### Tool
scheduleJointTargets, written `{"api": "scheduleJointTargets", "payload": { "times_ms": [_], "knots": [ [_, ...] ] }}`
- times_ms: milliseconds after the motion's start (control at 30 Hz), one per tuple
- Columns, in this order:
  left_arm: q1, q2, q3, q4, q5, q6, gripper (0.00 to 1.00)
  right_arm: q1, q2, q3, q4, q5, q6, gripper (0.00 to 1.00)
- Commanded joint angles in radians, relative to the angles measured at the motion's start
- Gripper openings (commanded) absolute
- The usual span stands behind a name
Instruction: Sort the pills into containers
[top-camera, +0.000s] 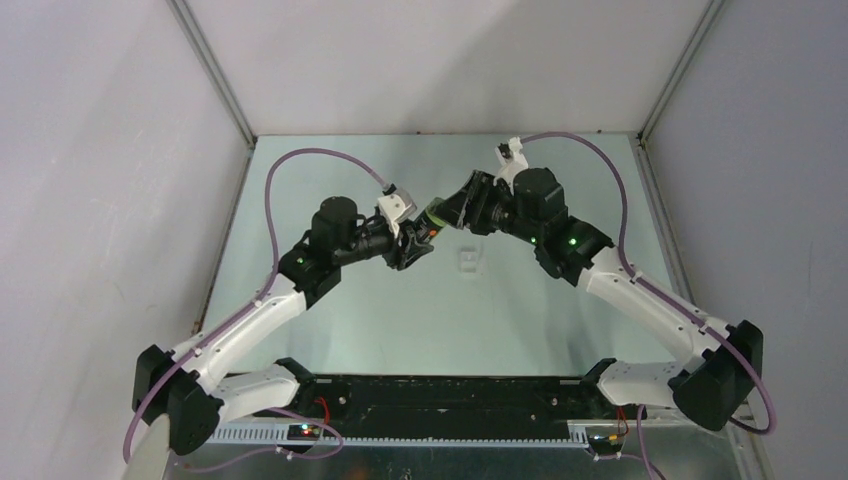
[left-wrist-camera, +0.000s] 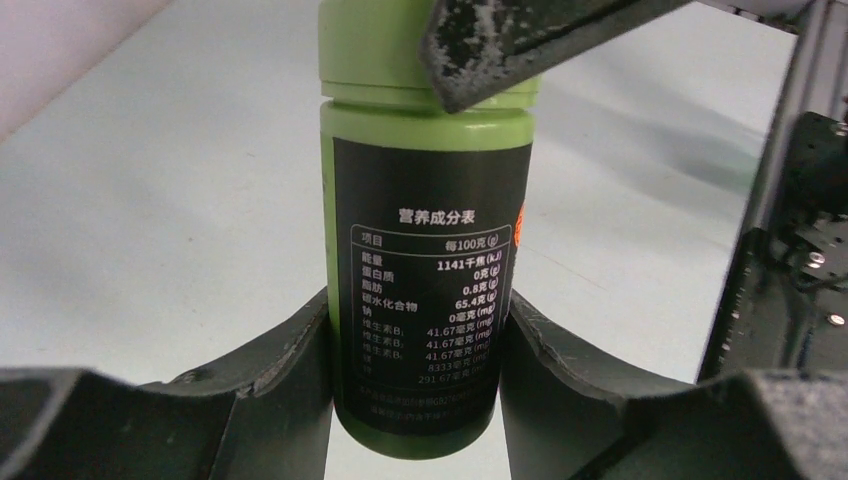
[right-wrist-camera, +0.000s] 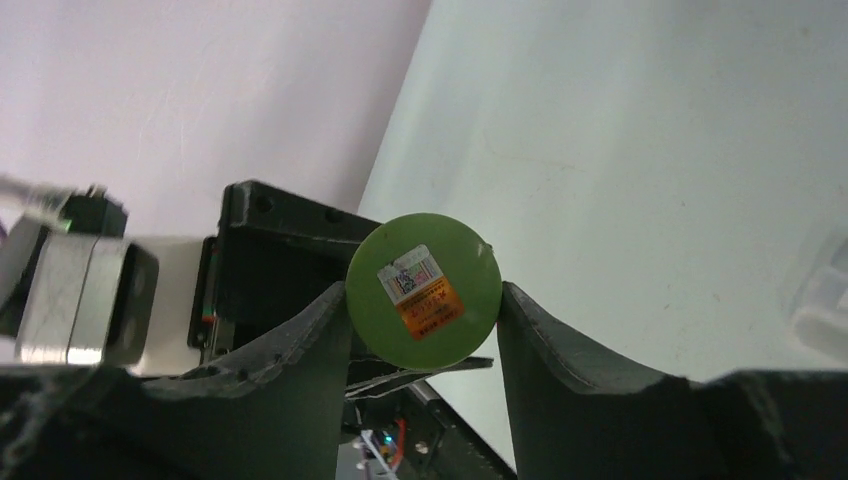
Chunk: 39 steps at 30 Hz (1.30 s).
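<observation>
- The green bottle (left-wrist-camera: 430, 280) is clamped at its body by the left fingers (top-camera: 414, 246), which are partly closed.
- Its cap (right-wrist-camera: 424, 290) is pinched by the right fingers (top-camera: 460, 207).
- The clear box (top-camera: 467, 262) is set on the counter (top-camera: 400, 310) — near the bottle.

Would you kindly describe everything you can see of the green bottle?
The green bottle is a glossy plastic cylinder with a black label of white Chinese nutrition text. Its round green cap, on, carries a small orange-and-white sticker. It is held off the table: the left claw grips its body, the right claw pinches the cap.
</observation>
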Motion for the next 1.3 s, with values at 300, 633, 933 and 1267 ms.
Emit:
{"api": "scheduleJointTargets", "payload": {
  "times_ms": [300, 633, 933, 1267],
  "knots": [
    [-0.006, -0.033, 0.068, -0.021, 0.245, 0.047, 0.0, -0.167, -0.104, -0.126, 0.219, -0.443, -0.206, 0.97],
    [-0.006, -0.021, 0.069, -0.008, 0.054, 0.067, 0.0, -0.017, -0.138, -0.057, 0.063, 0.026, 0.047, 0.98],
    [-0.007, 0.0, 0.09, -0.001, 0.037, 0.037, 0.0, 0.031, -0.058, 0.025, -0.07, 0.144, 0.075, 0.91],
    [-0.006, 0.014, 0.094, -0.004, 0.035, 0.02, 0.0, 0.037, -0.033, 0.043, -0.046, 0.137, 0.058, 0.63]
  ]
}}
